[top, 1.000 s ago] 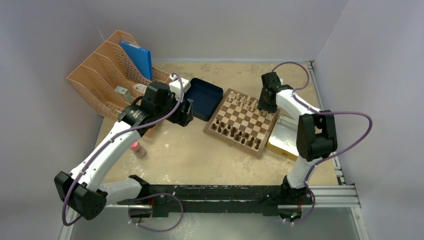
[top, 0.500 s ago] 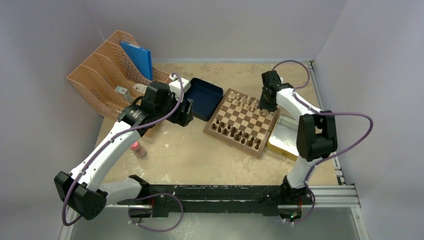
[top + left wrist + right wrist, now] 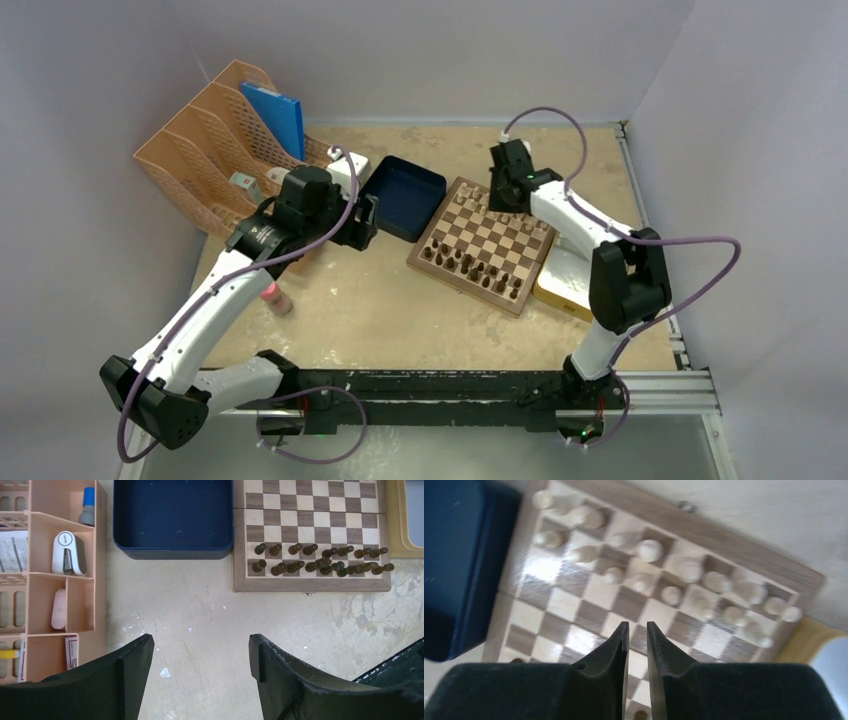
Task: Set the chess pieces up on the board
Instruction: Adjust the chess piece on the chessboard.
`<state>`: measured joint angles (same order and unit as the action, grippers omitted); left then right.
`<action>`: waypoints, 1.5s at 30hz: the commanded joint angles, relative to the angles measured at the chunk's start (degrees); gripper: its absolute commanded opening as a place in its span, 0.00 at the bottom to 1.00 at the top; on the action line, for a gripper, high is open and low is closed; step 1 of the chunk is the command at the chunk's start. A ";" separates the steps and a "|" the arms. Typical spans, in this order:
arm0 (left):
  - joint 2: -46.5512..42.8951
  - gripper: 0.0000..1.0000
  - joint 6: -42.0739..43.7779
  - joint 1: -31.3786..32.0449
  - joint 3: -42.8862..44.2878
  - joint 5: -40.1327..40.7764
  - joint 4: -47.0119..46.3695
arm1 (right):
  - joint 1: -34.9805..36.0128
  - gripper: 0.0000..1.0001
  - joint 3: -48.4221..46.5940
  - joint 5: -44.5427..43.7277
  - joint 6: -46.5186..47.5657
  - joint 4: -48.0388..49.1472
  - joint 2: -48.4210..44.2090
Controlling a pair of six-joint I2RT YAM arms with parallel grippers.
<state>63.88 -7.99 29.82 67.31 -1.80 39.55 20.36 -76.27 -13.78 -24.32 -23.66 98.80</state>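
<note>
Board [image 3: 487, 238] looks nearly set: cream pieces [image 3: 649, 550] fill far rows, some off-centre. Right pincer [image 3: 638, 626] all but shut, empty; left pincer [image 3: 200, 642] open, empty.

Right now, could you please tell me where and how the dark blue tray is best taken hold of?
Probably its near wall, from straight above: the dark blue tray lies flat and open-topped, so one finger can drop inside and one outside that thin upright wall. The open left gripper faces that side.

Blue tray [image 3: 405, 192]; file rack [image 3: 200, 150] (peach)
</note>
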 commanded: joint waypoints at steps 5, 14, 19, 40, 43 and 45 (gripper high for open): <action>-2.67 0.69 -1.50 0.14 1.07 3.68 0.56 | 6.31 0.14 -2.95 -1.98 5.35 7.13 5.87; -2.73 0.69 -1.37 0.14 1.24 4.60 1.06 | 6.82 0.12 -2.26 -5.94 6.97 9.33 9.05; -2.36 0.69 -1.08 0.14 1.33 5.01 1.06 | 6.89 0.11 -3.65 -7.49 7.60 9.63 10.80; -1.49 0.69 0.03 0.15 1.31 5.76 0.44 | 6.88 0.12 -5.09 -6.82 6.71 9.06 12.03; -1.53 0.69 -0.17 0.10 1.10 5.44 0.44 | 6.89 0.12 -4.03 -5.38 5.89 8.43 10.49; -1.56 0.69 -0.46 0.11 1.04 5.11 0.53 | 6.82 0.12 -3.05 -4.51 5.64 8.00 8.66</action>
<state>62.46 -8.36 29.82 67.31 3.38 41.45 27.27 -79.09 -19.68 -17.89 -15.11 111.46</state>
